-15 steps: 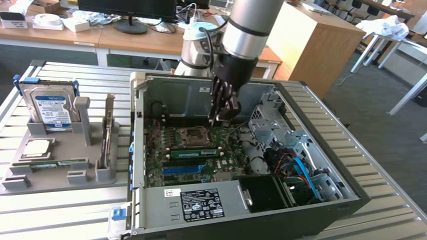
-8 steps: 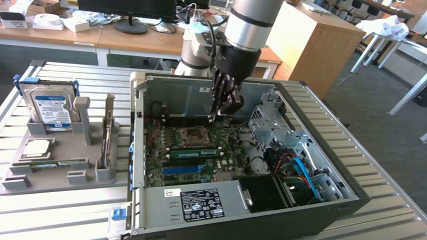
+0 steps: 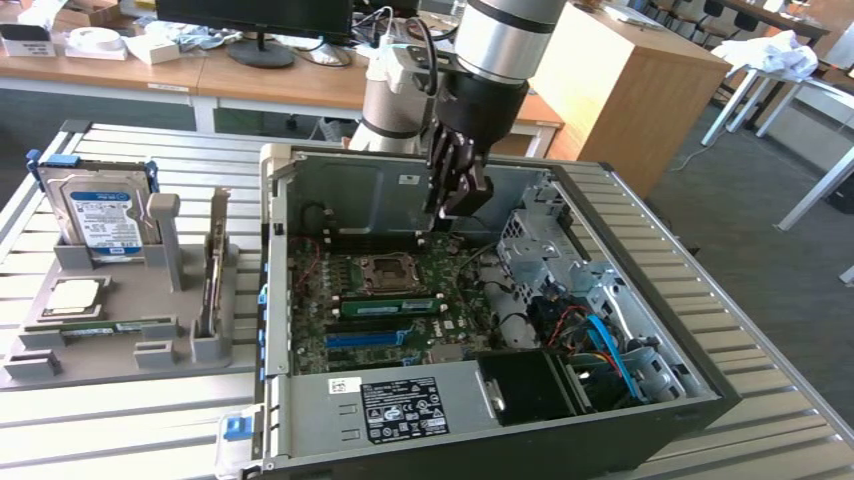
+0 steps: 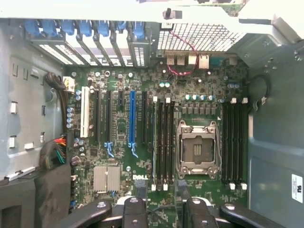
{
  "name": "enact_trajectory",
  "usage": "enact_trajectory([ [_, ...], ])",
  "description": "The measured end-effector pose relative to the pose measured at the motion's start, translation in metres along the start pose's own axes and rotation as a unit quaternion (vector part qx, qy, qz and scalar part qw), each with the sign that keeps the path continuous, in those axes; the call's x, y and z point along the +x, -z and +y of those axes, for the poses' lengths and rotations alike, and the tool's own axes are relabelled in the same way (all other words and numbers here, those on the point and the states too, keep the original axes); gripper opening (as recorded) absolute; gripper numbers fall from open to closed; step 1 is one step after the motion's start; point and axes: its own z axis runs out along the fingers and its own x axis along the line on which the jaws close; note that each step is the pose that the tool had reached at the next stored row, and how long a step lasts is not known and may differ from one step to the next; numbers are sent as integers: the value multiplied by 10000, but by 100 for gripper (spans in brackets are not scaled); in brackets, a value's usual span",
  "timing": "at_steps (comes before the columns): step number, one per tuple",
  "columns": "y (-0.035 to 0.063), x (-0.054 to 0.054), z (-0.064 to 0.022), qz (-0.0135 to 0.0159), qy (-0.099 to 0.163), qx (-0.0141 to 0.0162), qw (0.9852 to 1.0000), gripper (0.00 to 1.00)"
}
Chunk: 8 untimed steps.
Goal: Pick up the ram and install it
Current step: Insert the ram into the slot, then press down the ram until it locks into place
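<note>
The ram (image 3: 387,305), a narrow green stick, stands in a motherboard slot just beside the processor socket (image 3: 387,268) inside the open computer case. In the wrist view the ram (image 4: 154,142) appears edge-on as a thin pale line in the memory slot furthest from the socket (image 4: 198,149). My gripper (image 3: 458,208) hangs above the back of the motherboard, clear of the ram. Its dark fingers (image 4: 137,190) stand apart in the wrist view, so the gripper (image 4: 160,199) is open with nothing between them.
A grey fixture (image 3: 120,340) at the exterior view's left holds a hard drive (image 3: 96,215), a silver processor chip (image 3: 74,295), another green stick (image 3: 100,327) and an upright card (image 3: 214,270). The case walls (image 3: 374,410), drive cage (image 3: 547,250) and cables (image 3: 594,340) surround the board.
</note>
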Motion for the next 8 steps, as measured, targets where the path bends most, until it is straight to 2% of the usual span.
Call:
enact_trajectory([
  [8, 1, 0, 0, 1, 0, 0, 10000, 37],
])
